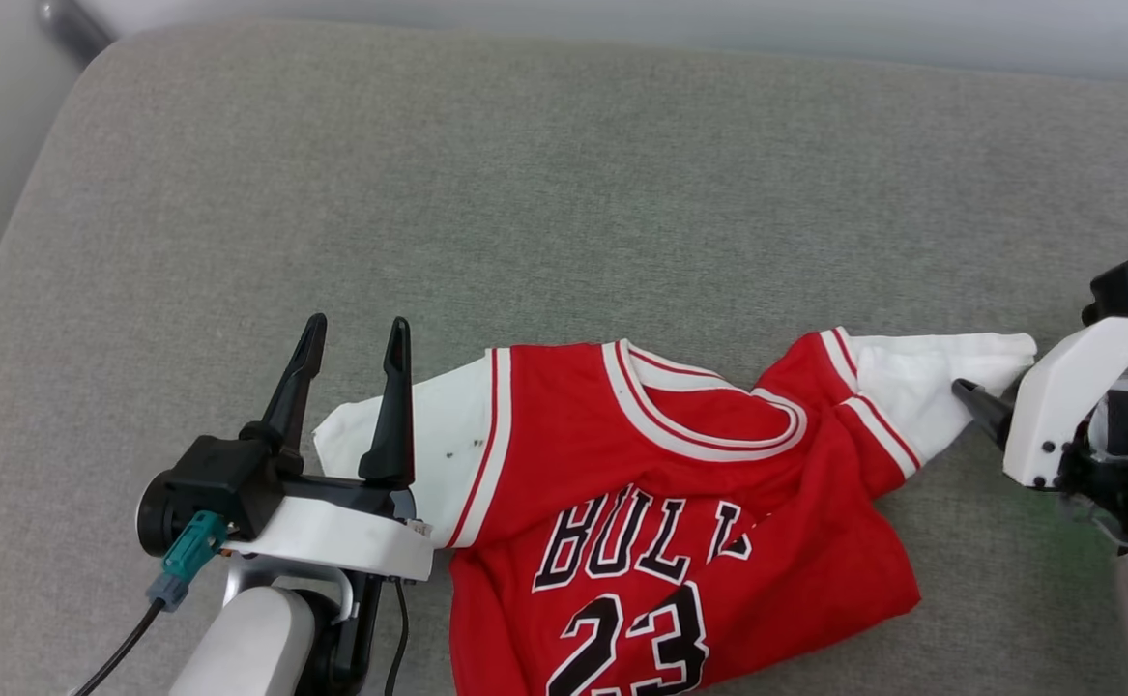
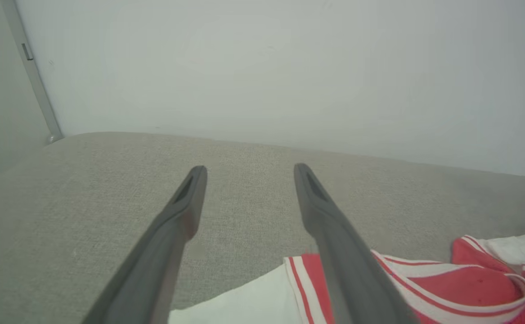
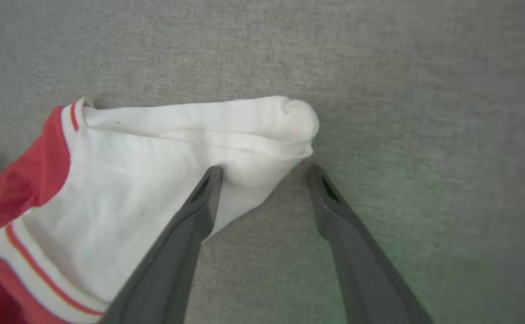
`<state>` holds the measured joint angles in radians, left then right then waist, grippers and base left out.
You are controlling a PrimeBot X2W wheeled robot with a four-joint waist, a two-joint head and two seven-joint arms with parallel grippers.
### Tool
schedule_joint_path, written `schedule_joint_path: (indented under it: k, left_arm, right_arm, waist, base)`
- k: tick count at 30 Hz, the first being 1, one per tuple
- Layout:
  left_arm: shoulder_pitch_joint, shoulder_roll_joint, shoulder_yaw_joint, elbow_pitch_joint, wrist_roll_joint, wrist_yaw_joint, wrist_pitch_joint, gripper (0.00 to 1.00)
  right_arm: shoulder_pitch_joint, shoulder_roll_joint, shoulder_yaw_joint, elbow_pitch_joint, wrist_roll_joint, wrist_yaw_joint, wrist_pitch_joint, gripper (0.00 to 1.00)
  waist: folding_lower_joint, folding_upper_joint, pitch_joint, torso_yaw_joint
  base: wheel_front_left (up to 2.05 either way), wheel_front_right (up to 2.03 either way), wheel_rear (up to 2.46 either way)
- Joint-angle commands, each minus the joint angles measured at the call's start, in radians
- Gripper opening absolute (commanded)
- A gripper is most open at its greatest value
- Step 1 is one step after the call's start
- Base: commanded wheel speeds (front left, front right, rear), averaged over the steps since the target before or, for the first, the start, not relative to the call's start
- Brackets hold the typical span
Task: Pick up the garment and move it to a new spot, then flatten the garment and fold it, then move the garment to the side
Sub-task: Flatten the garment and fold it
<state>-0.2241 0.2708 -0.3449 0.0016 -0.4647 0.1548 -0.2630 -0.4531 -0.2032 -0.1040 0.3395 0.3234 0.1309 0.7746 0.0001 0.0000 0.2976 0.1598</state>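
The garment (image 1: 679,512), a red jersey with white sleeves, black lettering and a number, lies face up and rumpled on the grey cushion (image 1: 564,193). My left gripper (image 1: 356,333) stands open over its white left sleeve (image 1: 438,445), fingers pointing away, nothing between them. In the left wrist view the open left gripper (image 2: 249,171) points at bare cushion, with the garment (image 2: 446,288) low on the right. My right gripper (image 3: 264,170) is open, its fingertips straddling the edge of the white right sleeve (image 3: 163,148). In the head view one dark fingertip (image 1: 971,394) touches that sleeve's end.
The grey cushion's far edge meets a pale wall (image 2: 262,67). A grey post (image 2: 35,85) stands at the back left corner. Bare cushion stretches beyond the garment toward the back and left.
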Motion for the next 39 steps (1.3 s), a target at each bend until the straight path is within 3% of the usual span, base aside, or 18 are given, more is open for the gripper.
schedule_joint_path:
  k: [1,4,6,7,12,17,23,30,33,38,39]
  left_arm:
    - [-0.007,-0.008,0.009,0.007,0.01,-0.009,-0.002,1.0]
    - [0.001,-0.021,0.023,0.025,0.016,-0.025,-0.002,1.0]
    - [0.011,-0.027,0.037,0.043,0.013,-0.033,-0.002,1.0]
    - [0.015,-0.027,0.046,0.051,0.012,-0.037,-0.002,1.0]
    - [0.022,-0.01,0.085,0.101,-0.001,-0.042,-0.001,1.0]
    - [-0.015,0.071,0.14,0.168,-0.086,-0.091,0.118,1.0]
    - [-0.053,0.182,0.116,0.246,-0.201,-0.197,0.423,1.0]
    - [-0.066,0.273,0.093,0.347,-0.332,-0.237,0.765,1.0]
    - [-0.073,0.28,0.078,0.367,-0.358,-0.245,0.832,1.0]
    - [-0.079,0.214,-0.012,0.417,-0.397,-0.274,0.924,1.0]
    - [-0.076,0.2,-0.029,0.427,-0.404,-0.279,0.943,0.73]
  right_arm:
    - [-0.002,0.0,0.006,0.03,0.0,0.0,0.035,1.0]
    - [0.01,0.01,0.009,0.071,0.012,0.0,0.087,0.97]
    - [0.017,0.025,0.014,0.082,0.033,0.0,0.104,0.22]
    - [0.017,0.028,0.016,0.081,0.038,0.0,0.11,0.0]
    - [0.007,-0.011,0.028,0.024,0.048,0.0,0.043,0.0]
    - [0.058,-0.036,0.031,-0.094,0.054,0.0,-0.015,0.0]
    - [0.149,-0.039,0.002,-0.198,0.043,0.0,-0.026,0.0]
    - [0.225,0.001,-0.015,-0.274,0.047,0.0,-0.009,0.0]
    - [0.232,0.017,-0.017,-0.286,0.047,0.0,-0.008,0.0]
    - [0.222,0.034,-0.016,-0.276,0.045,0.0,-0.025,0.0]
    - [0.221,0.038,-0.017,-0.272,0.048,0.0,-0.026,0.0]
  waist:
    - [-0.0001,0.0,0.015,0.017]
    - [-0.0001,0.0,0.016,0.024]
    - [-0.0001,0.0,0.009,0.024]
    - [-0.0001,0.0,0.005,0.022]
    - [-0.0001,0.0,-0.027,0.01]
    - [-0.0001,0.0,-0.093,-0.033]
    - [-0.0001,0.0,-0.131,-0.082]
    - [-0.0001,0.0,-0.106,-0.149]
    - [-0.0001,0.0,-0.079,-0.171]
    - [-0.0001,0.0,-0.041,-0.196]
    - [-0.0001,0.0,-0.041,-0.197]
  base:
    - [0.0,0.0,0.0]
    - [0.0,0.0,0.0]
    - [0.0,0.0,0.0]
    - [0.0,0.0,0.0]
    - [0.0,0.0,0.0]
    - [0.0,0.0,0.0]
    - [0.0,0.0,0.0]
    - [0.0,0.0,0.0]
    - [0.0,0.0,0.0]
    - [0.0,0.0,0.0]
    - [0.0,0.0,0.0]
